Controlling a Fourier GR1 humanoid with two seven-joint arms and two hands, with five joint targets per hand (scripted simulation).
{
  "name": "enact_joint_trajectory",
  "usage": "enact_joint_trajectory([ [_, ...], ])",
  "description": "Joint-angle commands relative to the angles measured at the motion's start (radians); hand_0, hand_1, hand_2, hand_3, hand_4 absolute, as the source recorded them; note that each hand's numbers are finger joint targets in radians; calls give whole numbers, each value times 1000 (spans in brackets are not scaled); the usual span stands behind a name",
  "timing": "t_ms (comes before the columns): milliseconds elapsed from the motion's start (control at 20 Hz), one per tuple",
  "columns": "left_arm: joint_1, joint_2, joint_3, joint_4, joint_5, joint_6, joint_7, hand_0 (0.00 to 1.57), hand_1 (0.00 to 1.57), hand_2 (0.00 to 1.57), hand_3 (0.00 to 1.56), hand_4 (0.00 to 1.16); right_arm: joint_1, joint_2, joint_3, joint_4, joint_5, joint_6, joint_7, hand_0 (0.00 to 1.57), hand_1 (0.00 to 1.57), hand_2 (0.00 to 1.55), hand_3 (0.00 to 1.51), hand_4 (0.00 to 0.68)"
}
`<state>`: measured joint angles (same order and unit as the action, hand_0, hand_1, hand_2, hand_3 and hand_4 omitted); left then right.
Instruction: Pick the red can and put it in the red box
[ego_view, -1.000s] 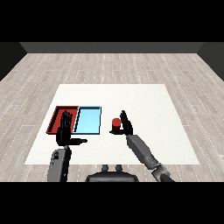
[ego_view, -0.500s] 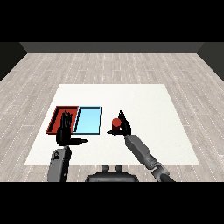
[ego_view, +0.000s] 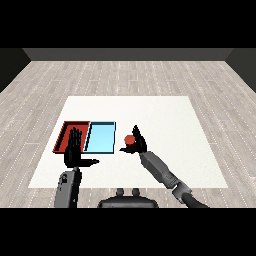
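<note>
You've got a red can (ego_view: 129, 139) against black hands (ego_view: 75, 154) on grey forearms (ego_view: 159, 169). Red tray (ego_view: 63, 136) left, light blue tray (ego_view: 101, 138) right, white table (ego_view: 165, 120), pale grey plank-patterned floor (ego_view: 125, 75).

No lettering, labels, brand marks, numbers or signs can be read anywhere in the head view, neither on the objects nor on the surfaces.

Table (ego_view: 165, 125): white, smooth, matt. Floor (ego_view: 125, 75): pale wood planks, visible grain, matt. Red tray (ego_view: 64, 131) and light blue tray (ego_view: 100, 137): smooth, plastic-looking, flat colour. Red can (ego_view: 129, 140): smooth, slight sheen. Right hand (ego_view: 138, 143), left hand (ego_view: 75, 152): black, matt. Forearms (ego_view: 159, 169): grey, smooth, hard-shelled, faint sheen.
</note>
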<state>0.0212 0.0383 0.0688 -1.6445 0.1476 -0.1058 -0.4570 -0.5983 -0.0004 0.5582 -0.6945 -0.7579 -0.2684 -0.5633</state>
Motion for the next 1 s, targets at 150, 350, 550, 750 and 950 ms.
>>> enact_joint_trajectory([
  [150, 41, -23, -47, -55, -28, 13, 17, 0, 0, 0, 0, 0, 24, 0, 42, 26, -47, -31, -24, 0, 0, 0, 0, 0],
  [350, 24, -14, -21, -38, -9, 12, 18, 0, 0, 0, 0, 0, -73, 0, 82, 101, -97, -119, -41, 1525, 1525, 1502, 1461, 493],
  [550, 31, -5, -2, -39, 11, -5, -1, 0, 0, 0, 0, 0, -174, 0, 66, 209, -63, -143, 43, 1541, 1541, 1472, 1417, 575],
  [750, -1, 15, 21, -59, 42, -5, 64, 0, 0, 0, 0, 0, -98, 0, 144, 87, -11, -244, 89, 1528, 1528, 1472, 1420, 551],
  [950, -20, -21, -16, 21, -12, 23, 17, 0, 0, 0, 0, 0, -109, 0, 112, 102, 7, -216, 126, 1531, 1531, 1468, 1413, 546],
])
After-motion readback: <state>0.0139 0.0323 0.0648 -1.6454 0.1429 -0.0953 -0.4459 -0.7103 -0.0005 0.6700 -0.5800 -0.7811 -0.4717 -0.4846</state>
